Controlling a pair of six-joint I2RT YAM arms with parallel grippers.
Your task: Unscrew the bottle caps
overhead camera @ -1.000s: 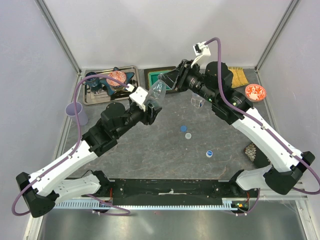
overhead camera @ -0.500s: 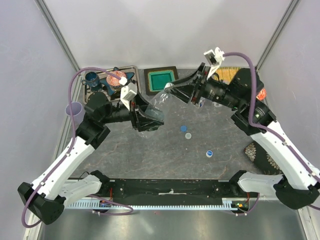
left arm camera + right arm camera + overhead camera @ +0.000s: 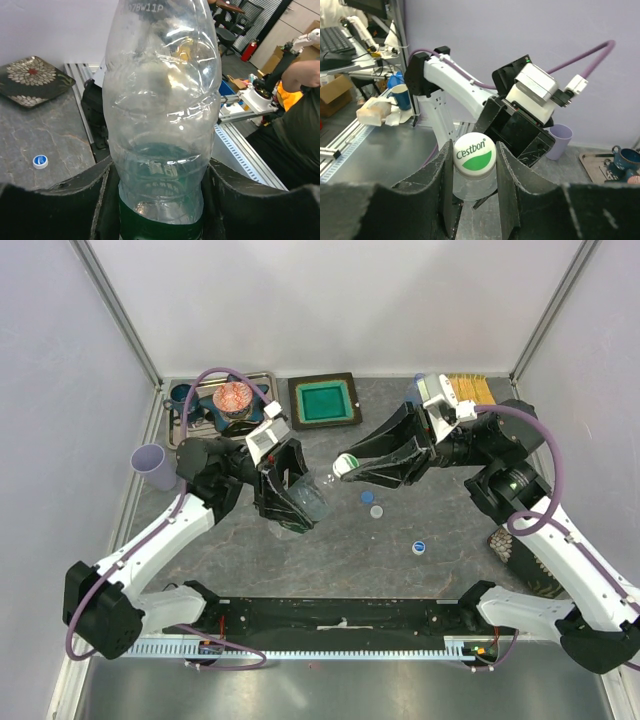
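Closed around the lower body of a clear bottle [image 3: 162, 115], the left claw [image 3: 160, 210] sits a little left of the middle in the top view. Its two black fingers [image 3: 55, 205] press on both sides of the bottle, just at the green label. The bottle is lifted above the table [image 3: 330, 560] and leans with its top end toward the upper right.

At that top end is the green-and-white cap [image 3: 475, 155], near the centre of the top view. The right claw [image 3: 474, 180] is pinched narrow on this cap, one finger at each side. I cannot tell if the cap is already loose from the neck.

Three other caps lie on the table: a blue cap [image 3: 367, 496], a grey cap [image 3: 376, 511] just below it, and a blue-and-white cap [image 3: 419, 547] further to the lower right.
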